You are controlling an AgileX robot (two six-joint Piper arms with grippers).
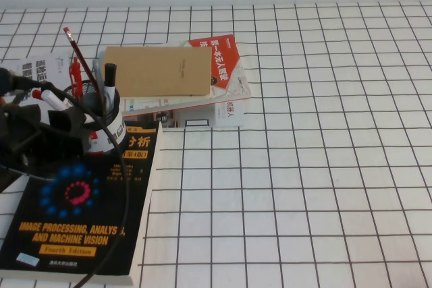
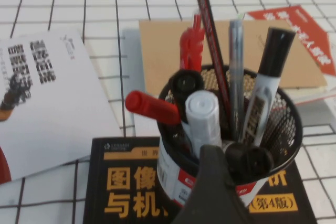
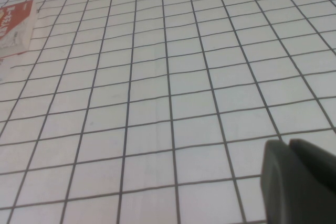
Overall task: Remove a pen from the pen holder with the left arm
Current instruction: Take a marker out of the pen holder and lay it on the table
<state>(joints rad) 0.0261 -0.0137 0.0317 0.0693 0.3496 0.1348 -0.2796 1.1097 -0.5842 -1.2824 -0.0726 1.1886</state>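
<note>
The holder [image 1: 115, 116], a black mesh cup, stands on the middle of the far end of a black book [image 1: 74, 220] at the left side of the bench [image 1: 304, 166]. All the pens are inside it. A pencil [image 2: 210, 35], red pens [image 2: 191, 45], a clear pen [image 2: 236, 61] and a black marker [image 2: 273, 51] stand nearly upright. A grey marker [image 2: 202, 116] is at the near side, and a red-capped marker [image 2: 152, 107] leans out over the rim to the left.

The left gripper [image 1: 75, 126] is just beside the holder, at its near left side. Whether its jaws are wide or narrow I cannot tell.

A black cable [image 1: 127, 187] curves over the book in front of the holder. Just behind the holder a brown notebook [image 1: 158, 71] lies on a pile with a red book [image 1: 226, 59]. A white booklet [image 1: 37, 69] lies at the far left.

To the right of the book the checked bench is open up to the borders of the view. The right gripper [image 3: 290, 145] hangs over this open part, well apart from the things. Its jaws look pressed together and hold nothing.

On the black book one can read "IMAGE PROCESSING", "AND MACHINE VISION" and "Fourth Edition", and "(第4版)" near the holder. The red book carries white Chinese characters and the booklet black ones, which I cannot read.
</note>
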